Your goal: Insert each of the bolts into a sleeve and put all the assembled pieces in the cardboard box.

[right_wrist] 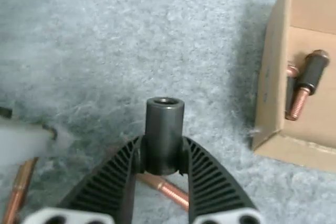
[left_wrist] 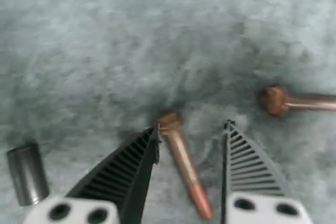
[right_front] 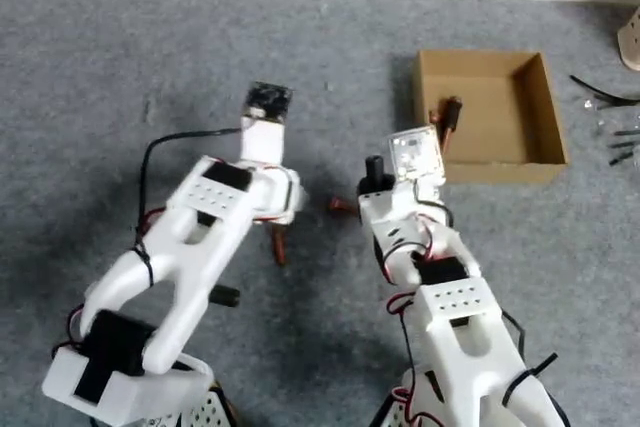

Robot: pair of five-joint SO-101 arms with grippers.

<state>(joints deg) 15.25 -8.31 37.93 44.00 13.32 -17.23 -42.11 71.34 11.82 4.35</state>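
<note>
Both jaws of the left gripper (left_wrist: 192, 127) stand apart, empty, astride a bolt (left_wrist: 181, 156); from above we think its shaft runs twelve to six. Toward two o'clock the right gripper (right_wrist: 161, 141) clamps a sleeve (right_wrist: 164, 127) upright, the box (right_front: 500, 171) farther out that way.

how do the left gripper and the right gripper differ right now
The left gripper is open; the right gripper is shut on a dark sleeve. The left gripper's fingers straddle a copper bolt lying on the grey carpet without clamping it; the right gripper holds its sleeve with the hollow end poking out ahead. Both have black ribbed fingers.
</note>
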